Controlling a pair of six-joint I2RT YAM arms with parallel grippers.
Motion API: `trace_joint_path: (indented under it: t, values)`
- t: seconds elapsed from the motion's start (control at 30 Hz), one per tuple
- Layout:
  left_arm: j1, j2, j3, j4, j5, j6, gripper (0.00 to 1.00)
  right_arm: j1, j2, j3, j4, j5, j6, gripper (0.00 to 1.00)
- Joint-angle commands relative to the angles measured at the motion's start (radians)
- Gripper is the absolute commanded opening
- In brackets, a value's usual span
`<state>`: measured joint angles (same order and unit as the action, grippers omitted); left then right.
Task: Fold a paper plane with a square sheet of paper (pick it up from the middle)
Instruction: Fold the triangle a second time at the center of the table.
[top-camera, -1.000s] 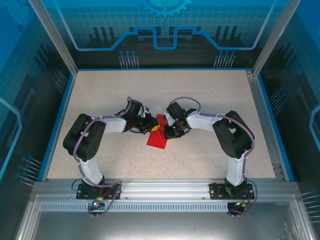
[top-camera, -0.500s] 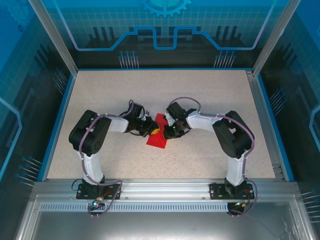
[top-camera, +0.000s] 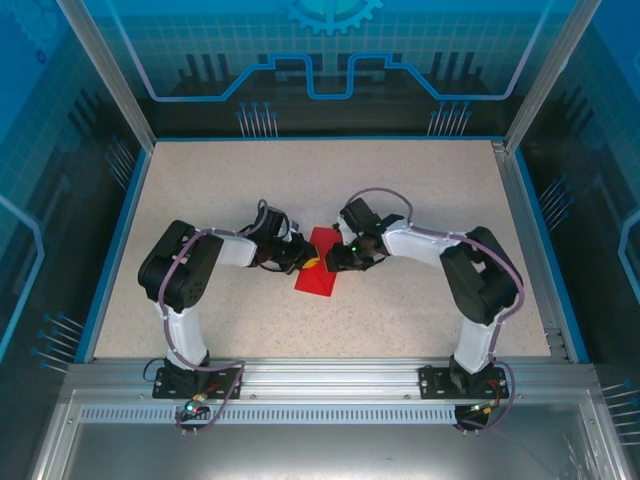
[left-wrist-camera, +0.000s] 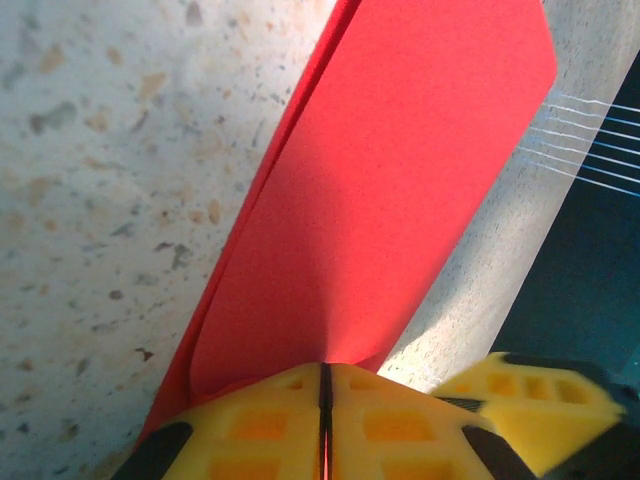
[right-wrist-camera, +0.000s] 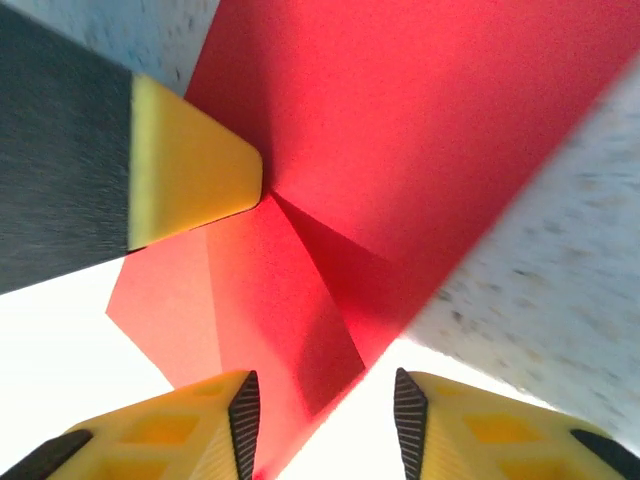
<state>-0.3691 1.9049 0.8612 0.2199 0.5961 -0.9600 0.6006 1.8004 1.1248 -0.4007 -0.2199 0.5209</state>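
Two grippers meet at the square sheet of paper (top-camera: 318, 274), which lies partly folded near the middle of the table (top-camera: 430, 190). Within the last second the right gripper (right-wrist-camera: 325, 410) has let go. Its jaws now stand well apart, and a corner of a red flap reaches into the gap without being pinched. The right arm has also swung outward, its elbow nearer the table's right edge. The left gripper (left-wrist-camera: 324, 400) is unchanged: its two fingers are pressed together, with a thin red edge of the sheet caught in the seam between them. The paper sits in much the same place as before.

The release suggests that the right arm's pressing or creasing step is over. The left gripper now anchors the sheet alone, leaving the right free to take a new hold for the next fold. No slim dart shape is formed yet.

The paper is thin, matte and bright red. It lies in overlapping layers with sharp straight creases: the right wrist view shows a triangular flap, and the left wrist view a long panel with a blunt angled end. The table is pale, speckled and stone-like. The fingers (right-wrist-camera: 470, 430) are yellow plastic with latticed recesses and dark ribbed inner pads.
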Motion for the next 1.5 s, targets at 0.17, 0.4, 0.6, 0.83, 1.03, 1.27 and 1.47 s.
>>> trace_joint_path:
  t: [0.17,0.4,0.6,0.83,1.03,1.27,1.47]
  values:
    - [-0.005,0.021,-0.029,-0.08,-0.034,0.027,0.1,0.006,-0.112,-0.062,0.1,-0.16,0.089,0.34]
    - [-0.005,0.023,-0.027,-0.08,-0.032,0.027,0.1,0.118,0.01,-0.008,0.143,-0.163,0.171,0.12]
    - [-0.004,0.027,-0.024,-0.085,-0.025,0.033,0.1,0.145,0.083,0.017,0.133,-0.141,0.179,0.11]
    - [-0.005,0.028,-0.021,-0.086,-0.022,0.037,0.1,0.131,0.098,0.01,0.106,-0.12,0.157,0.12]
    - [-0.004,0.03,-0.02,-0.088,-0.023,0.038,0.1,0.107,0.087,-0.017,0.102,-0.122,0.147,0.13]
    - [-0.005,0.037,-0.018,-0.088,-0.024,0.039,0.1,0.096,0.087,-0.031,0.083,-0.131,0.115,0.14]
    - [-0.005,0.037,-0.019,-0.089,-0.024,0.039,0.1,0.092,0.083,-0.048,0.071,-0.109,0.104,0.14]
